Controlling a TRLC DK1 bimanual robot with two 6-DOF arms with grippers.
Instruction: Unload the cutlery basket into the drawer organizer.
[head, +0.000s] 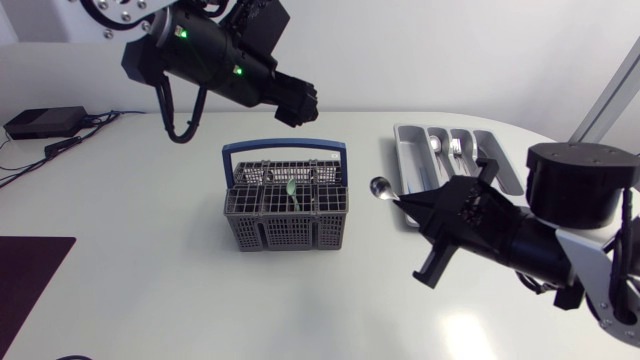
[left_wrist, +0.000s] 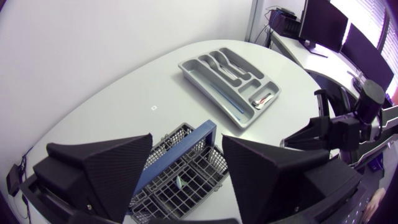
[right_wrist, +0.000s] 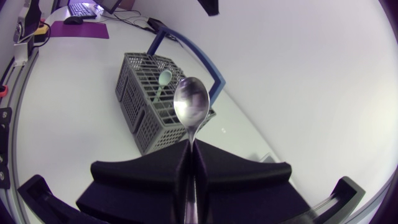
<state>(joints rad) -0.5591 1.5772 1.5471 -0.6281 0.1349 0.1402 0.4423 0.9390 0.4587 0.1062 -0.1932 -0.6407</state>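
Note:
A grey mesh cutlery basket (head: 285, 232) with a blue handle stands mid-table, and a pale green spoon (head: 292, 188) sticks up in it. My left gripper (head: 298, 104) hangs open and empty above and behind the basket; in the left wrist view its fingers (left_wrist: 106, 168) are spread over the basket (left_wrist: 199, 179). My right gripper (head: 412, 212) is shut on a metal spoon (head: 380, 186), held between basket and grey drawer organizer (head: 402, 150). In the right wrist view the spoon (right_wrist: 191, 102) points bowl-first away from the gripper (right_wrist: 189, 171), toward the basket (right_wrist: 140, 93).
The organizer (left_wrist: 224, 99) holds some metal cutlery in its compartments. A black box (head: 45, 122) with cables sits at the far left edge. A dark purple mat (head: 30, 270) lies at the front left. Open table surface surrounds the basket.

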